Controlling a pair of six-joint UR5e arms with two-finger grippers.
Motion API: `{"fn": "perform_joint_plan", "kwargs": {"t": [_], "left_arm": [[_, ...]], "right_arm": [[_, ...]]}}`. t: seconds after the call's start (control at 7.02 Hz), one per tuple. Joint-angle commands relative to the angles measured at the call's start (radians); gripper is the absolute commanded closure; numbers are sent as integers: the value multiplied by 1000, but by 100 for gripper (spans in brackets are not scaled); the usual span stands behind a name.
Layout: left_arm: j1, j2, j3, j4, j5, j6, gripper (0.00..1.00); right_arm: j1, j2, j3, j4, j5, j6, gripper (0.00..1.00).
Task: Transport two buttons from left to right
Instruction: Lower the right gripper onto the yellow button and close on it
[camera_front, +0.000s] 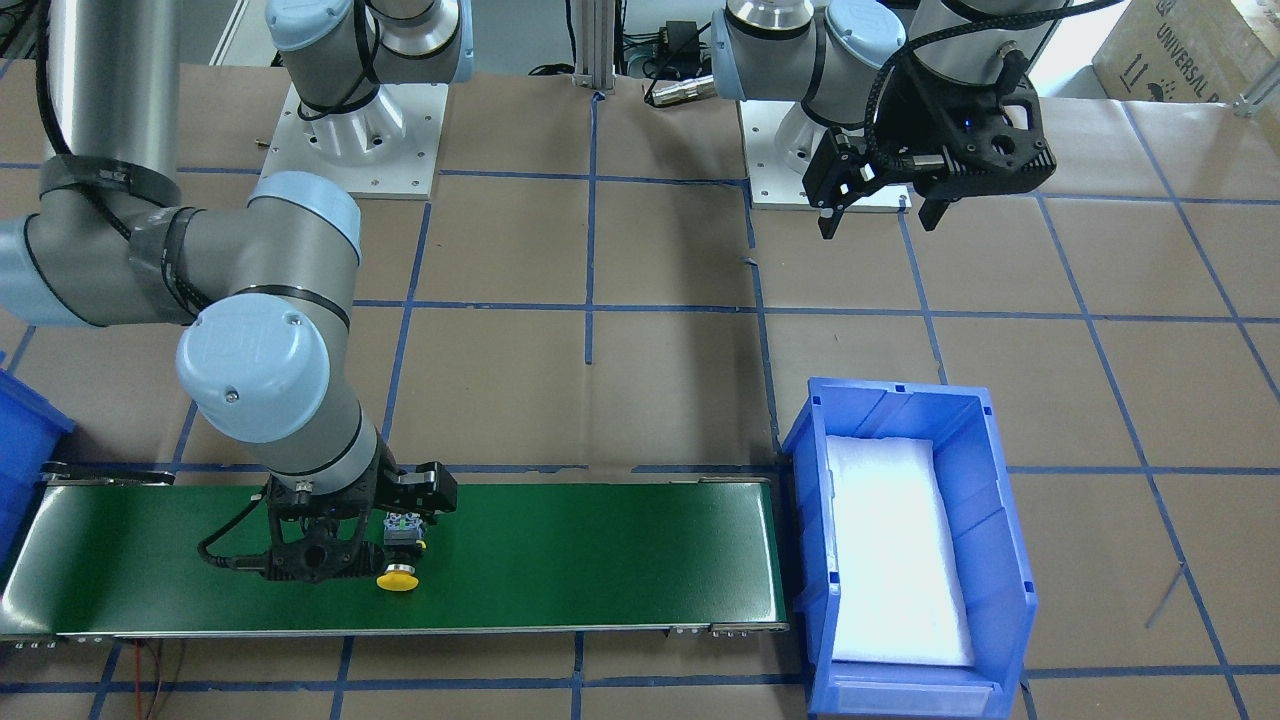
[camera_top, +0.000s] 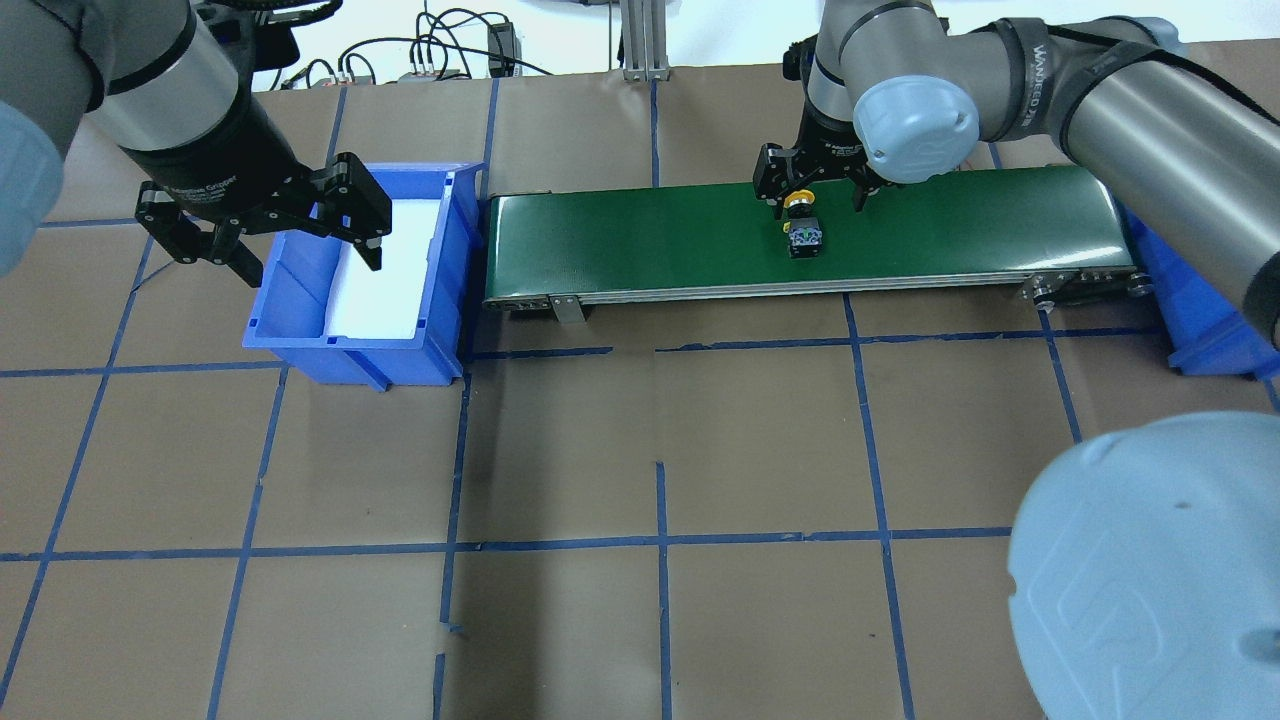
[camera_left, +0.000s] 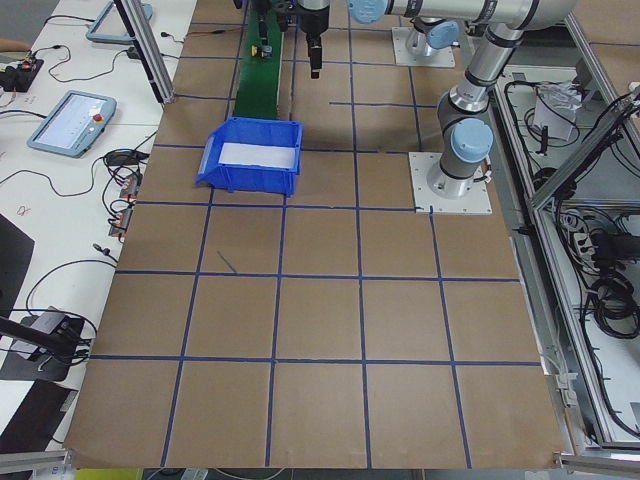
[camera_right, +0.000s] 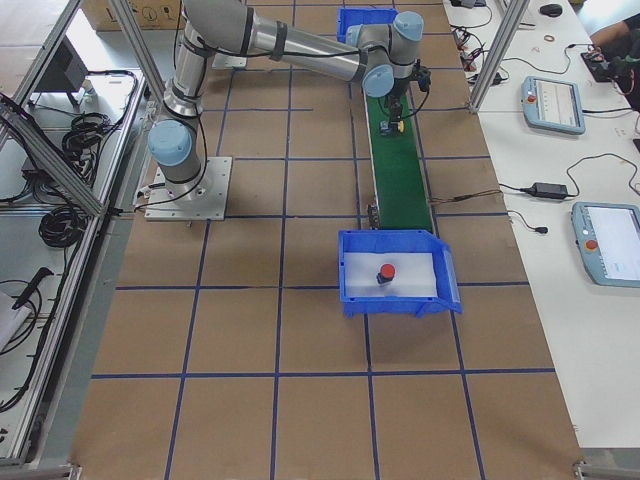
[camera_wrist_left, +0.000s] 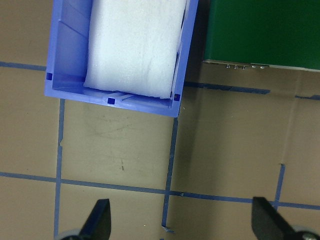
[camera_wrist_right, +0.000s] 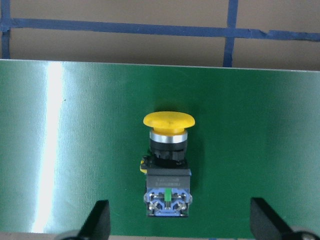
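The yellow-capped button (camera_wrist_right: 167, 155) lies on its side on the green conveyor belt (camera_top: 650, 240); it also shows in the front view (camera_front: 400, 560) and the overhead view (camera_top: 802, 230). My right gripper (camera_wrist_right: 182, 225) is open just above it, with its fingers wide on either side and not touching it (camera_top: 815, 200) (camera_front: 375, 535). The red-capped button (camera_right: 386, 273) shows only in the exterior right view, on white foam in the blue bin (camera_right: 395, 300). My left gripper (camera_top: 312, 268) (camera_front: 878, 225) (camera_wrist_left: 182, 225) is open and empty, high up near the other blue bin.
The blue bin (camera_top: 300, 340) (camera_front: 990, 480) (camera_wrist_left: 115, 100) stands at the belt's right end. A second blue bin (camera_top: 1200, 330) (camera_front: 20, 440) stands at the belt's other end. The brown table is marked with blue tape lines.
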Motion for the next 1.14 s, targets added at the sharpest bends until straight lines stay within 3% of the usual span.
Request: {"fn": "perform_joint_plan", "kwargs": {"t": [0.0,0.28,0.43,0.57,0.71,1.0], "left_arm": [[0,0,0,0,3,2,0],[0,0,0,0,2,2,0],[0,0,0,0,2,2,0],[0,0,0,0,2,2,0],[0,0,0,0,2,2,0],[0,0,0,0,2,2,0]], "right_arm": [[0,32,20,-27,-11,2,4],[-3,35,94,-86,-15,1,6],[-3,34,88,-84,-20,2,34],[-5,26,72,-81,-22,4,72],[-12,18,63,-73,-22,-1,88],[-78,-65,30,38,-22,-22,94]]}}
